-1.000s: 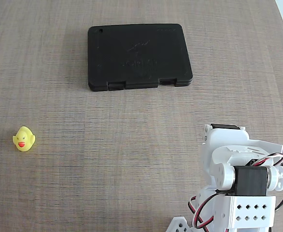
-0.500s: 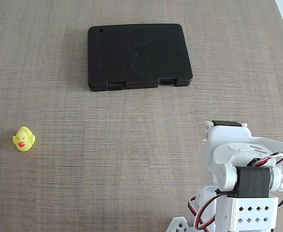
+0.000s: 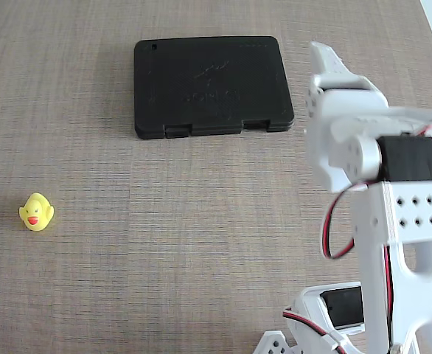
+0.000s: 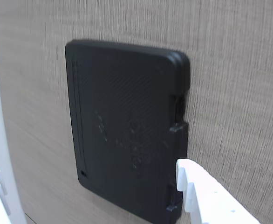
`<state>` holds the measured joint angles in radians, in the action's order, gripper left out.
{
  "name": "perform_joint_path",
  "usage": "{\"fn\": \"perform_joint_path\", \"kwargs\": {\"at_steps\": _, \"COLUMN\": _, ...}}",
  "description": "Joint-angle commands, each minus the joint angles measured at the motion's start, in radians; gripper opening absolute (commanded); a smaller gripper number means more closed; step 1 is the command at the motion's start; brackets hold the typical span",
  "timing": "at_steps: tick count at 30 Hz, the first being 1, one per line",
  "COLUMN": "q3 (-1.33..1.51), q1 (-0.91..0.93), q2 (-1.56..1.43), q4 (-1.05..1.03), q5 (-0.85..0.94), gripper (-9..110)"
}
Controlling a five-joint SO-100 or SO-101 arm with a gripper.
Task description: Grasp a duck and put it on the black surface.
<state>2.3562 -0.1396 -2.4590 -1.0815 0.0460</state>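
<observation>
With our gripper (image 4: 87, 186) spread wide and empty beside the black surface (image 3: 211, 85), well apart from the duck (image 3: 36, 212), we risk a misaligned approach nudging the small duck away

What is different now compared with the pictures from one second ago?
In the fixed view the arm has risen from its folded pose at the lower right and now reaches up toward the right edge of the black case. Nothing was taken hold of or let go. The duck and the case stayed where they were on the table. The wrist view shows the jaws open.
</observation>
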Motion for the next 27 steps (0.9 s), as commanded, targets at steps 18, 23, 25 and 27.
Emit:
{"fn": "perform_joint_path", "kwargs": {"at_steps": 18, "q3": -0.778, "q1": -0.614, "q2": 1.135, "q4": 0.005, "q5": 0.003, "gripper": 33}}
{"fn": "perform_joint_path", "kwargs": {"at_steps": 23, "q3": -0.942, "q1": -0.687, "q2": 1.255, "q4": -0.083, "q5": 0.002, "gripper": 33}}
{"fn": "perform_joint_path", "kwargs": {"at_steps": 25, "q3": -1.008, "q1": -0.712, "q2": 1.285, "q4": -0.161, "q5": 0.003, "gripper": 33}}
{"fn": "perform_joint_path", "kwargs": {"at_steps": 27, "q3": -1.072, "q1": -0.732, "q2": 1.31, "q4": -0.249, "q5": 0.003, "gripper": 33}}
